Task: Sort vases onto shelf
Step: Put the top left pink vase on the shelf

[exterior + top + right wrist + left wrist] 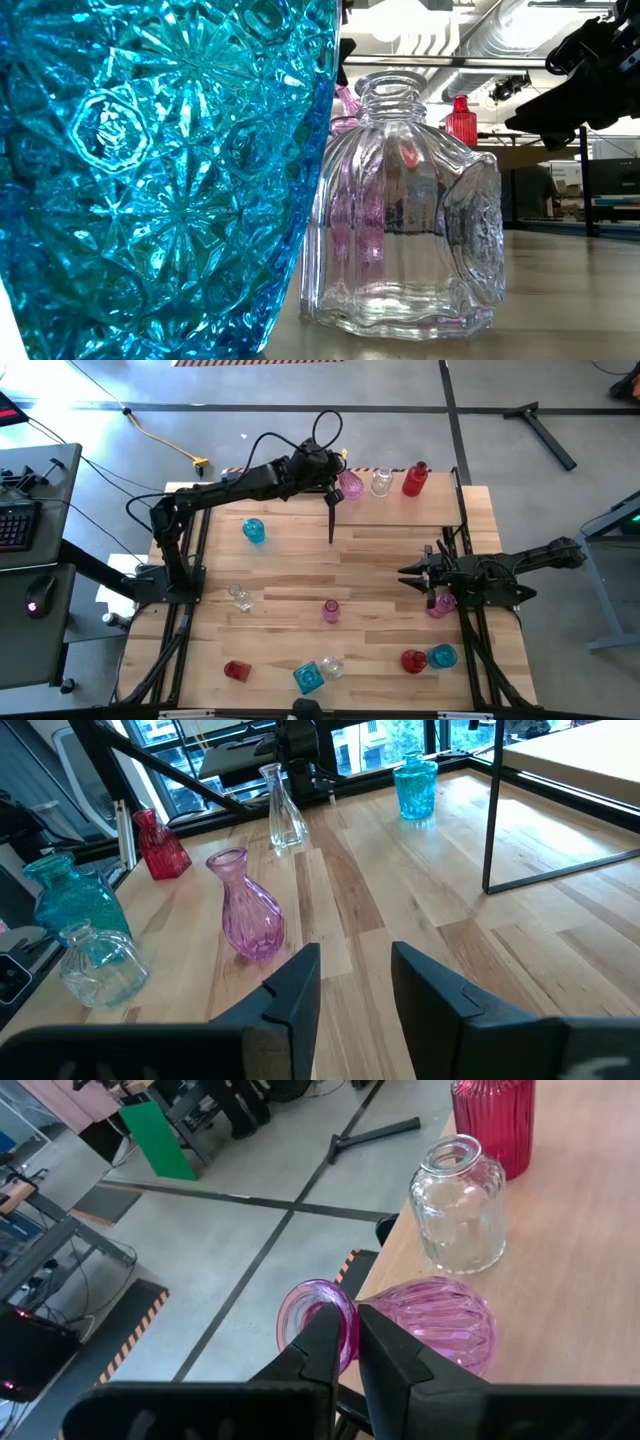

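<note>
The shelf [400, 510] stands at the table's far right and carries a clear vase [381, 482], a red vase [415, 478] and a pink vase [351, 486]. My left gripper [336, 482] reaches in from the left at the shelf's far left corner and is shut on the pink vase [440, 1325]. My right gripper [412, 574] waits low at the table's right side, open, with nothing between its fingers [355, 985]. Several more vases stand upright on their bases on the tabletop, among them a teal one [254, 530] and a pink one [331, 610]. My left gripper has the pink vase by its mouth rim [350, 1328], pinched between the two fingers; one finger [322, 1342] stands at the mouth opening, the other [392, 1355] outside the neck. The fingers come from the table's left, slanting down. The vase is tipped, mouth toward the gripper, belly low over the shelf's edge.
The shelf's black post [331, 520] drops to the table just below my left gripper. A pink vase [443, 603] sits under my right arm. Red [413, 660], teal [441, 656], clear [331, 666], red and teal vases line the near edge.
</note>
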Controlling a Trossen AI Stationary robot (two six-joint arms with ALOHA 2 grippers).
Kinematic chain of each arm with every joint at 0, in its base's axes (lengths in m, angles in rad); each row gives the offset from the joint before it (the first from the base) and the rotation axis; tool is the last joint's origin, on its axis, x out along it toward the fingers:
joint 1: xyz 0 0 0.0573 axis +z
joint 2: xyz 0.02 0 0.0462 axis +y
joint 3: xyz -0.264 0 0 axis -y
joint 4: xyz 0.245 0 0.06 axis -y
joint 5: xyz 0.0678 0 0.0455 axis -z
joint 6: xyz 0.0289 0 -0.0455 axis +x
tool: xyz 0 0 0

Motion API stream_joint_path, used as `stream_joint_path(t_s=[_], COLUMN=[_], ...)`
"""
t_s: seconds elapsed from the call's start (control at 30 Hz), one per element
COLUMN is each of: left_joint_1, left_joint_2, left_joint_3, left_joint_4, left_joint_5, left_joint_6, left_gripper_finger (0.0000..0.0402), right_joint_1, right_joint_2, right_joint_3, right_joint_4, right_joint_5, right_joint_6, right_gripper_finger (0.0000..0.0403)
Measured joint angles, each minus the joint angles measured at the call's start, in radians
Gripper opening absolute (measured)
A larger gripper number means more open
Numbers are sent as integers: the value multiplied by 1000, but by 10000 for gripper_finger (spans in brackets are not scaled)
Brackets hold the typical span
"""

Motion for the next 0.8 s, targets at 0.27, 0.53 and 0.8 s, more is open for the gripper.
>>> stream_joint_path(t_s=[0.27,0.53,0.8], left_joint_1=[-19,-26,-26], left_joint_2=[0,0,0], left_joint_3=[7,8,9], left_joint_4=[-4,1,5], left_joint_5=[-3,-20,-53], left_joint_6=[19,38,64], left_gripper_finger=[17,17,17], right_joint_1=[0,0,0], right_joint_2=[0,0,0], right_joint_3=[0,0,0], right_joint_4=[0,0,0], right_joint_5=[0,0,0], right_joint_6=[0,0,0], right_gripper_finger=[108,108,108])
